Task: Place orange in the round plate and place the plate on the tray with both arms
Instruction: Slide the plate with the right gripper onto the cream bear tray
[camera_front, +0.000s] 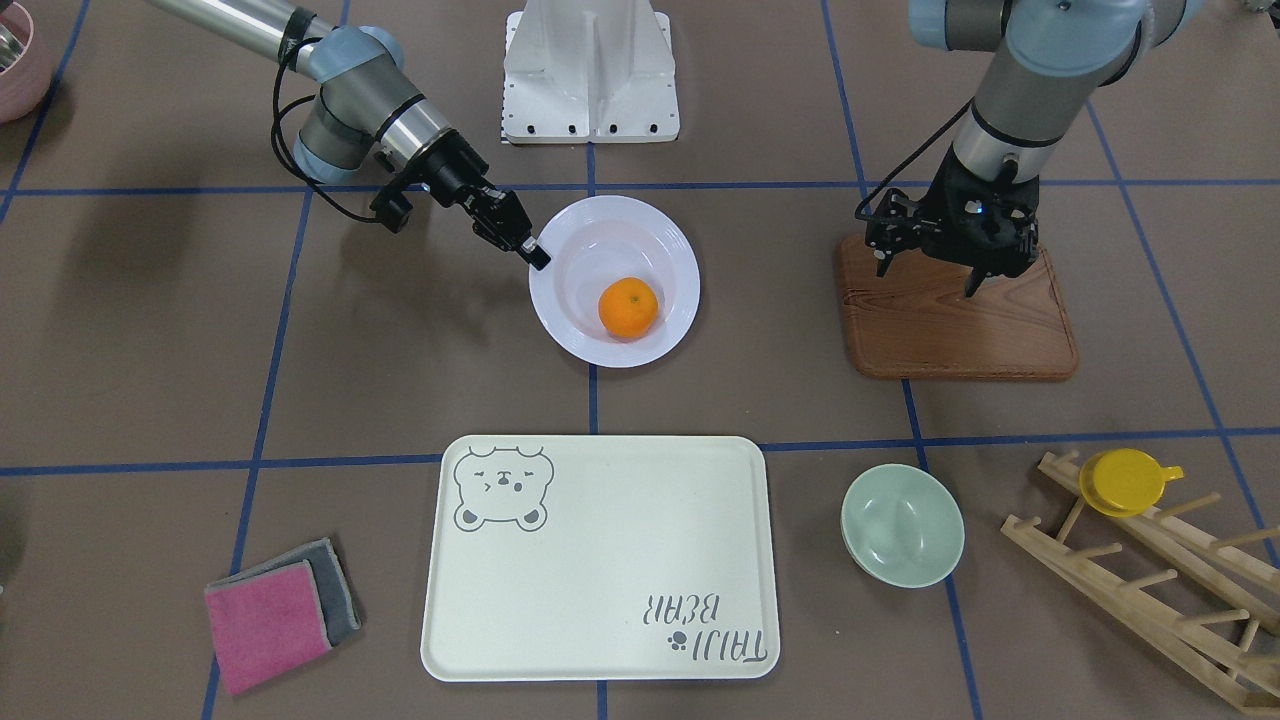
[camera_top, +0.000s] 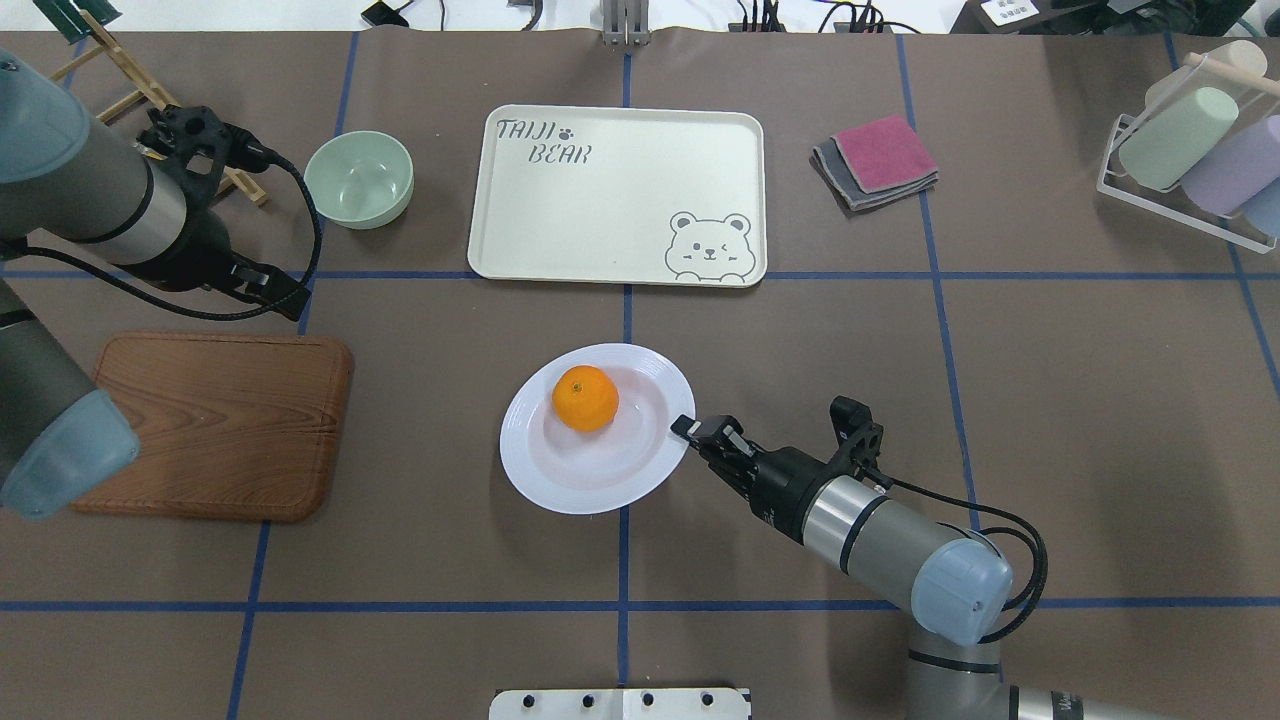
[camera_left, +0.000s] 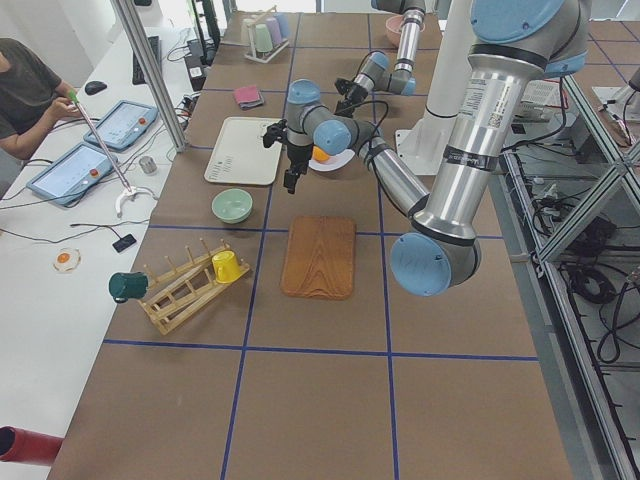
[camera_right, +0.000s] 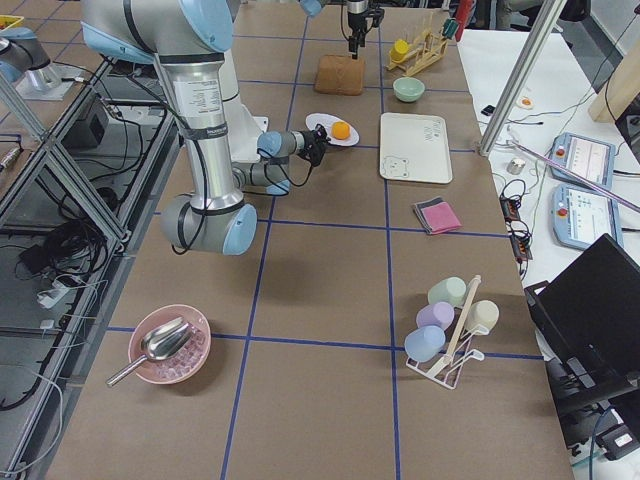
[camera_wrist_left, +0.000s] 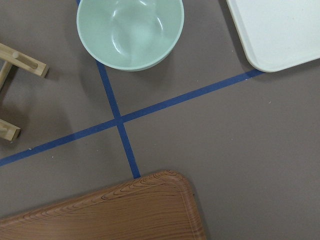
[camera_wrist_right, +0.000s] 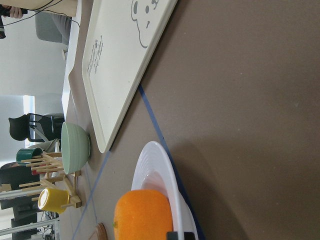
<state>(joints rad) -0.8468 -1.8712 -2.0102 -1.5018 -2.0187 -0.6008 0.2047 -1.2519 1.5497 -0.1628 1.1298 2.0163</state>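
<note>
Already the orange lay in the round plate, short of the tray; the right gripper met its rim, grip unclear, while the left gripper hung spread over the wooden board

The overhead view looks forward and down from behind the robot base; the front-facing one looks back at it, steeply down (that base at its top). Both share the tray, round plate and wooden board. The two end views stand high and far off. The left wrist camera looks straight down, close, on the pale-green bowl; the right one sits low, rolled sideways, beside the orange.
</note>
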